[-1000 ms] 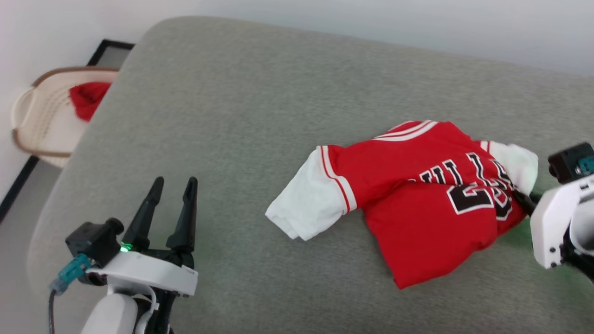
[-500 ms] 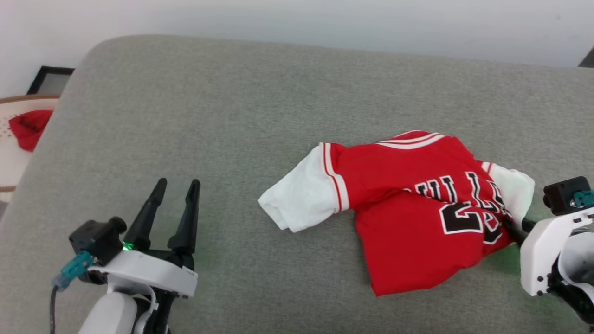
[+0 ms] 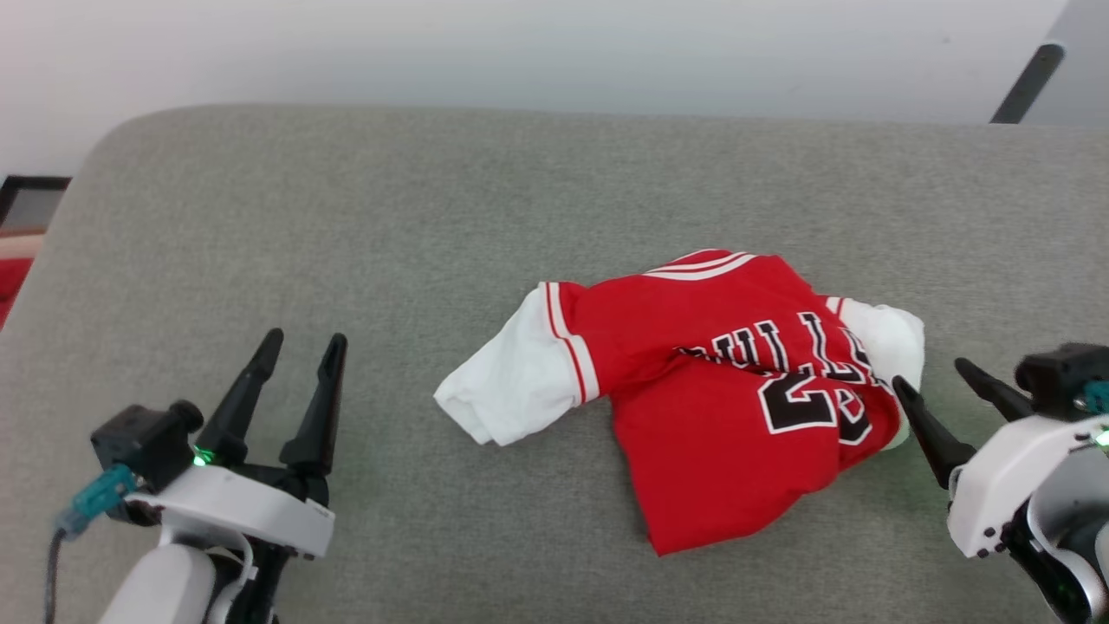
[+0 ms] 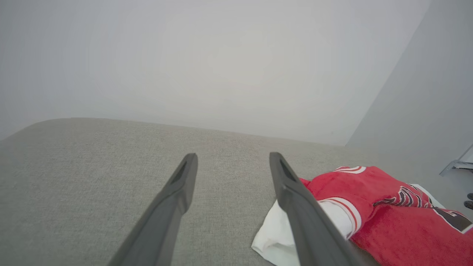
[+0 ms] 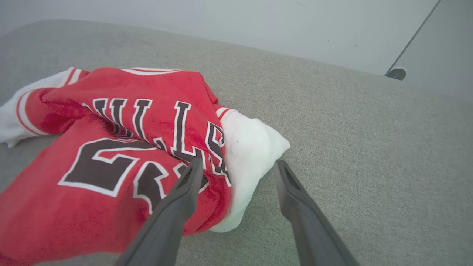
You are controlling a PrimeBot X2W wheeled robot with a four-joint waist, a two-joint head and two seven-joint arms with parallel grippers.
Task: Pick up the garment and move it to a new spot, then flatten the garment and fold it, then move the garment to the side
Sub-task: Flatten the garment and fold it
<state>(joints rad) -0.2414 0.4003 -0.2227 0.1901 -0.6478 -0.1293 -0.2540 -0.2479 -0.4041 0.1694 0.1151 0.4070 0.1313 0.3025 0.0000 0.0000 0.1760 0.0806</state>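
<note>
A red jersey-style shirt with white short sleeves, striped trim and black white-outlined lettering (image 3: 719, 390) lies in a rumpled heap on a broad grey fabric-covered cushion (image 3: 346, 217), somewhat right of the middle of the head view. Its body is doubled over on itself, so the letters and number buckle across a ridge. One white sleeve (image 3: 502, 390) spills out toward the robot's left, and the other (image 3: 884, 342) is bunched at the right edge. The right gripper (image 3: 929, 374) stands with its two dark fingers parted fairly wide and grasps nothing. In its wrist view the gripper (image 5: 237, 164) brackets the bunched sleeve, with one finger lying over the red cloth (image 5: 111, 147) and the other above bare cushion. Whether either finger touches the fabric cannot be told. The left gripper (image 3: 305, 338) is also spread and empty, well apart from the shirt over bare cushion, and its own camera shows the gripper (image 4: 232, 157) with the shirt (image 4: 388, 221) off to one side. By its look, the garment is neither flattened nor folded, and these pictures do not settle whether the first relocation is done. Spreading, smoothing, folding and the final shift aside all seem to remain.
</note>
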